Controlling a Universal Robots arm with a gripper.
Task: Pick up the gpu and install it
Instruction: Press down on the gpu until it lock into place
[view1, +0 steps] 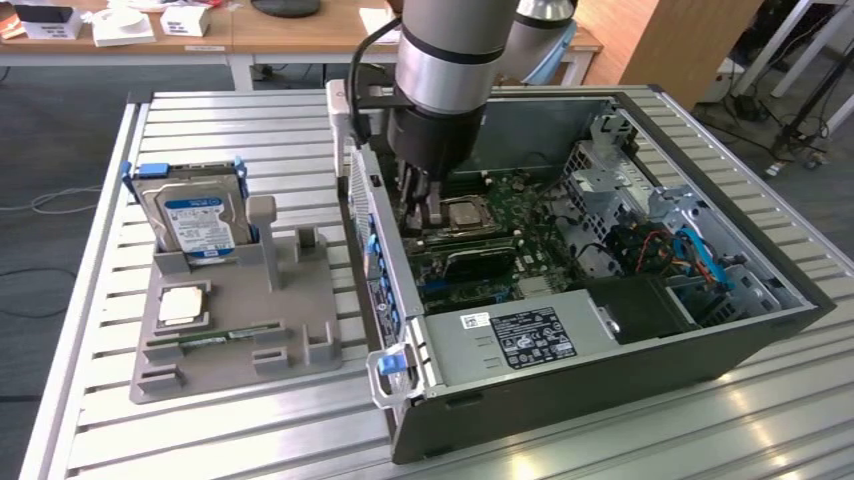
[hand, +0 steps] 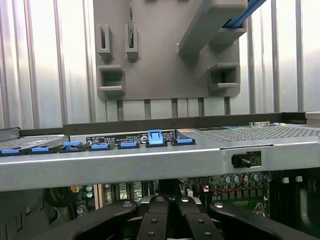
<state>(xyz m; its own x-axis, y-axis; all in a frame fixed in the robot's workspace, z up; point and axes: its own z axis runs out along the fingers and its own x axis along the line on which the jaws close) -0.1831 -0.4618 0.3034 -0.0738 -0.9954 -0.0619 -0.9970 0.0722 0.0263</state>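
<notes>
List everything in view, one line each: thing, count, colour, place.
computer case: one, dark grey, open, on the exterior view's right of the table.
motherboard: one, green, inside the case.
gpu: one, dark, lying on the motherboard just below the gripper.
power supply: one, silver, at the case's near edge.
parts holder: one, grey, on the table beside the case.
hard drive: one, silver with blue rails, upright in the holder.
memory stick: one, green, in a holder slot.
slatted table: one, silver.
gripper: one, black, shut, inside the case.
</notes>
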